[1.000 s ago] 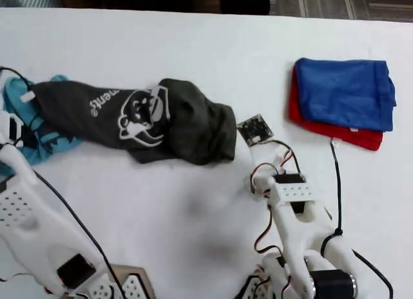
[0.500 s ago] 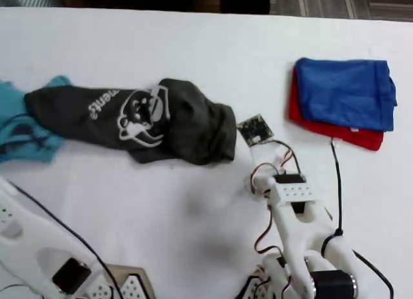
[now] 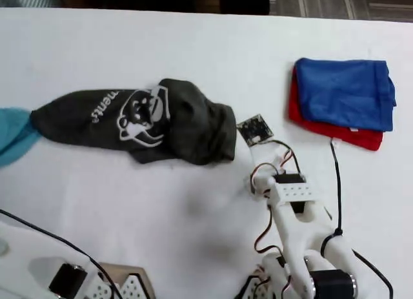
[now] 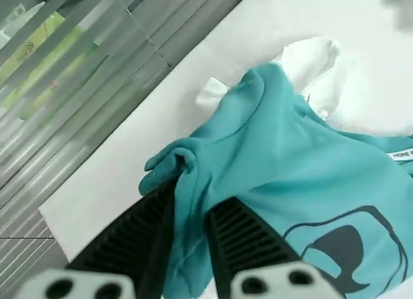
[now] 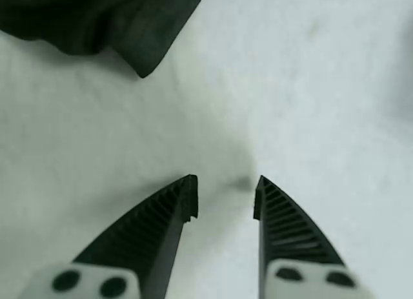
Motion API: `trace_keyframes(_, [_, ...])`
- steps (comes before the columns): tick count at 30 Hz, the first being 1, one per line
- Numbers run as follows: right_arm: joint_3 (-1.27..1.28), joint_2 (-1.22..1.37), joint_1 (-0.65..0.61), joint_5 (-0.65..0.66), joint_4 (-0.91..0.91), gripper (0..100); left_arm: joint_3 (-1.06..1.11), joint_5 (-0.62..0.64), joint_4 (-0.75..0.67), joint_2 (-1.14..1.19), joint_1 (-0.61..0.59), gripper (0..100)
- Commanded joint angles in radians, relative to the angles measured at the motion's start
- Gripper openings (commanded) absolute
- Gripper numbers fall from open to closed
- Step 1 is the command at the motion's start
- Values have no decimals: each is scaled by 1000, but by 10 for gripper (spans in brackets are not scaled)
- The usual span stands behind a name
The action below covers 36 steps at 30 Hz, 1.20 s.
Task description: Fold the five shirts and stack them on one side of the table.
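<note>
A dark grey shirt (image 3: 139,121) with a white print lies crumpled left of the table's middle. At the table's left edge, a corner of a teal shirt (image 3: 13,134) shows. My left gripper (image 4: 192,194) is shut on a fold of that teal shirt (image 4: 290,157), lifting it near the table's edge, with a white cloth (image 4: 316,66) lying beyond it. At the right, a folded blue shirt (image 3: 345,92) rests on a folded red shirt (image 3: 335,132). My right gripper (image 5: 226,186) is open over bare table, with the dark shirt's edge (image 5: 97,21) just ahead.
The right arm (image 3: 293,199) stands at the front centre-right, with cables (image 3: 335,183) trailing beside it. The left arm's base (image 3: 39,276) sits at the front left corner. Slatted blinds (image 4: 77,73) lie past the table's edge. Bare table stretches along the back.
The left arm has drawn back off the left side, pulling the teal shirt leftward from beneath the dark shirt, whose left end shifted slightly. The right arm has stayed still.
</note>
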Motion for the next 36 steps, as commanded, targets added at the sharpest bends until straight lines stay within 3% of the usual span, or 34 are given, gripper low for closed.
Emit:
trace_keyframes(1, [-5, -33, -8, 8, -19, 152, -39, -3, 8, -38, -3, 88])
trace_keyframes(5, [-5, -33, -8, 8, -19, 152, -47, 5, 2, -75, 5, 239])
trace_keyframes(10, [-5, -33, -8, 8, -19, 152, -48, 15, 0, -152, 21, 230])
trace_keyframes(15, [-5, -33, -8, 8, -19, 152, -45, 97, 112, -227, 196, 230])
trace_keyframes(19, [-5, -33, -8, 8, -19, 152, 41, 94, 107, -238, 374, 230])
trace_keyframes(25, [-5, -33, -8, 8, -19, 152, 384, 89, 100, -232, 601, 233])
trace_keyframes(28, [-5, -33, -8, 8, -19, 152, 654, 89, 17, -232, 681, 232])
trace_keyframes(32, [-3, -33, -8, 8, -19, 152, 917, 91, -157, -233, 715, 232])
trace_keyframes(36, [-3, -33, -8, 8, -19, 152, 1081, 87, -230, -233, 715, 232])
